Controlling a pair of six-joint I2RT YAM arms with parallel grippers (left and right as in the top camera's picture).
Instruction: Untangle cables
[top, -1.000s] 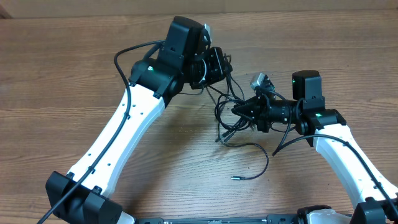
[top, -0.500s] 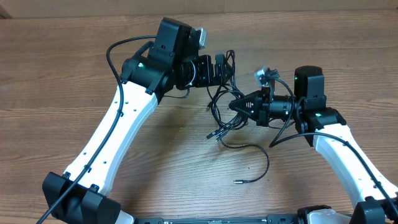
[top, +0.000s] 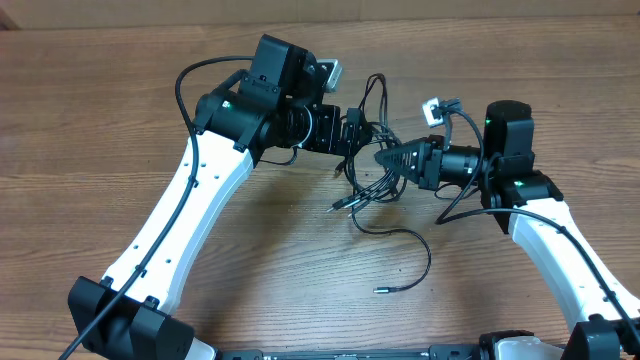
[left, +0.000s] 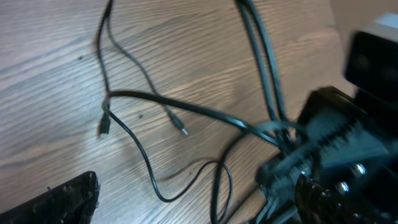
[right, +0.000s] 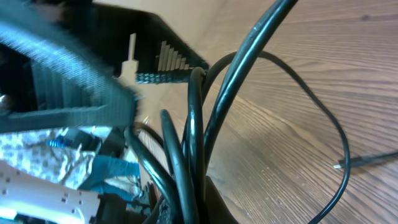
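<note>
The cables (top: 368, 190) are a tangle of thin black cords over the middle of the wooden table. One loose strand curls toward the front and ends in a small plug (top: 378, 289). My right gripper (top: 383, 158) is shut on a bunch of strands, and the cables (right: 189, 137) run straight up between its jaws. My left gripper (top: 358, 135) stands open just left of the right one, close above the tangle, holding nothing. In the left wrist view the cables (left: 186, 111) hang in the air from the right gripper, with one wide-set finger (left: 62, 199) at the lower left.
The wooden table (top: 120, 110) spreads all round the tangle. The two grippers are nearly tip to tip. The thick black arm cable (top: 205, 150) loops beside the left arm. A grey-white camera block (top: 432, 108) sits on the right wrist.
My left gripper has opened, let go of the cords and come toward the front and slightly left, nearer the right gripper. The right gripper has shifted slightly up, still holding its bunch.
</note>
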